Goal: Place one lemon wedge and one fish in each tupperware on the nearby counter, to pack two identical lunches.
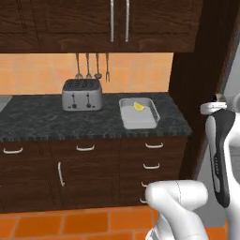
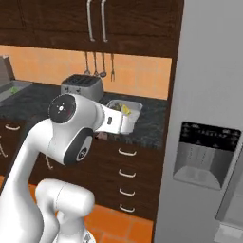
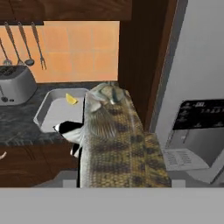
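From the left base: saw a grey tupperware [image 1: 138, 114] on the black speckled counter [image 1: 37, 123] beside a toaster [image 1: 82, 94], a yellow lemon wedge [image 1: 139, 106] inside. From the hand: found a scaly, mottled olive-brown fish [image 3: 116, 144] close up, apparently pinched in the gripper [image 3: 78, 144], though fingers were mostly hidden.

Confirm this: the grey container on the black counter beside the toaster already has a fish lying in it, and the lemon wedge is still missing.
Not right. The container on the counter beside the toaster holds a lemon wedge; the left base view shows it. The fish is not in it: the hand view shows it at the end effector.
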You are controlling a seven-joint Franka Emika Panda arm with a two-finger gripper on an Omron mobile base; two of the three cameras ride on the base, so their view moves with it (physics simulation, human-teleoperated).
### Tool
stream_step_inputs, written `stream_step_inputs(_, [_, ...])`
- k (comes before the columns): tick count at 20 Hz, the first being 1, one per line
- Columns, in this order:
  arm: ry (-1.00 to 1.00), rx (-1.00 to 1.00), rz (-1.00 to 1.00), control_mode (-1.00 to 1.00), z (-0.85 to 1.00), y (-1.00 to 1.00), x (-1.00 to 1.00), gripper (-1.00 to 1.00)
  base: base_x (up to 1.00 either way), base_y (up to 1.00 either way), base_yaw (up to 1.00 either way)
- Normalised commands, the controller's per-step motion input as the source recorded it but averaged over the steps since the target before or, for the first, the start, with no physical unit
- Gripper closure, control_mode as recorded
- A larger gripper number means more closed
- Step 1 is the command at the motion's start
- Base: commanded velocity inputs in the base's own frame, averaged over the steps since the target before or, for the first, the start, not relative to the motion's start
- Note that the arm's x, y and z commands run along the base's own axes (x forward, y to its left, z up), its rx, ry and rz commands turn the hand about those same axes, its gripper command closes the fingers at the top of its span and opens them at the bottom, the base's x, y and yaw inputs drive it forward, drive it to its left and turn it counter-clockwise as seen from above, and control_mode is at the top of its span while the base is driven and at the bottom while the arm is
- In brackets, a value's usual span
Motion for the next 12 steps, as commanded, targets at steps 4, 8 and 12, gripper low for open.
stream_step_inputs(4, [0.00, 0.00, 0.00, 1.00, 0.00, 0.00, 0.00, 1.00, 0.98, 1.00, 0.00])
stream_step_inputs(8, [0.00, 0.00, 0.00, 1.00, 0.00, 0.00, 0.00, 1.00, 0.90, 0.99, -0.02])
stream_step_inputs(12, [0.00, 0.00, 0.00, 1.00, 0.00, 0.00, 0.00, 1.00, 0.63, 0.62, 0.00])
